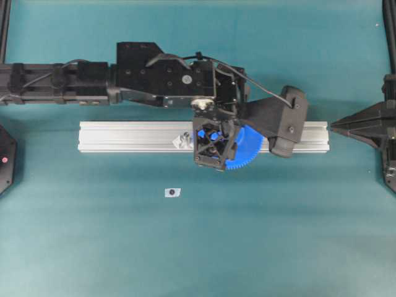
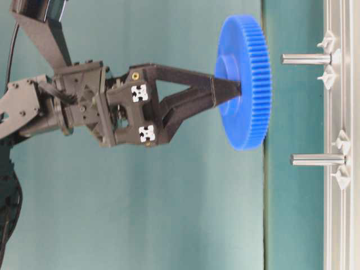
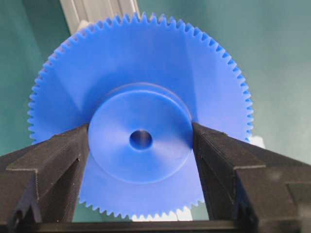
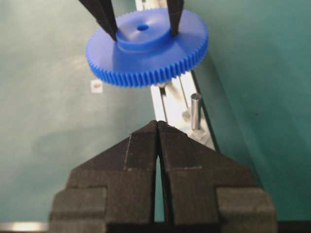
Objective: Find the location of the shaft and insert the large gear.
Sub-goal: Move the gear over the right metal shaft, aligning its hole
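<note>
Overhead, the left gripper (image 2: 228,90) pinches the raised round hub of the big flat blue plastic large gear (image 2: 246,81), holding it in the air above the long silvery aluminium rail (image 1: 136,137) on the teal bench (image 1: 198,247).

Fine teeth ring the whole rim of the gear, and its smooth hub has a small round hole at the centre; one black finger (image 3: 53,160) presses on each side of that hub. Two slim silvery pins stand upright on the rail; the gear hangs clear of both tips, nearer the shaft (image 2: 306,58) than the other pin (image 2: 318,160). Which pin is the target is hard to tell. Well apart at the bench's right edge, the right gripper (image 4: 159,127) has its fingers pressed together, holding nothing.
</note>
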Action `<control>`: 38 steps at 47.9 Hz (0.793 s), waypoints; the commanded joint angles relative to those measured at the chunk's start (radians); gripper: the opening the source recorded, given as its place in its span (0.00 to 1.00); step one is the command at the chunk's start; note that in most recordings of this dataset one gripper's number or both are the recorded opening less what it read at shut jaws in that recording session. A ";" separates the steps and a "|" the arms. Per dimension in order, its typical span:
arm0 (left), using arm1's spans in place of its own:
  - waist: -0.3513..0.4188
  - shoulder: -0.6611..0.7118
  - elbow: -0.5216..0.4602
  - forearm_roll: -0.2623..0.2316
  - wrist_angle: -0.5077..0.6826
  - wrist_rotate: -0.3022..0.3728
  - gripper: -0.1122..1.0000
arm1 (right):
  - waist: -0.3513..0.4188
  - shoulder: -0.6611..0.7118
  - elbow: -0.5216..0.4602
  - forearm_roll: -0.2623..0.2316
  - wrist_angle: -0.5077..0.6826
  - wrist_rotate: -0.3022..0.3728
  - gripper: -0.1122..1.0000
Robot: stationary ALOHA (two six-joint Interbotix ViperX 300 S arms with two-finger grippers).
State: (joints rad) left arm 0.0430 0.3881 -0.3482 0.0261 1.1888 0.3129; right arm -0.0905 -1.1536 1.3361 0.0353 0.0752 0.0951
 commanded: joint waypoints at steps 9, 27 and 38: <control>0.008 0.011 -0.072 0.003 0.014 0.041 0.73 | -0.003 0.005 -0.011 0.000 -0.003 0.009 0.10; 0.031 0.074 -0.140 0.003 0.040 0.067 0.73 | -0.003 -0.002 -0.011 0.000 0.005 0.009 0.10; 0.032 0.114 -0.176 0.003 0.063 0.081 0.73 | -0.003 -0.003 -0.012 0.000 0.023 0.009 0.10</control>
State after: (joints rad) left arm 0.0736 0.5246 -0.4817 0.0261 1.2517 0.3896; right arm -0.0905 -1.1628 1.3361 0.0353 0.0982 0.0951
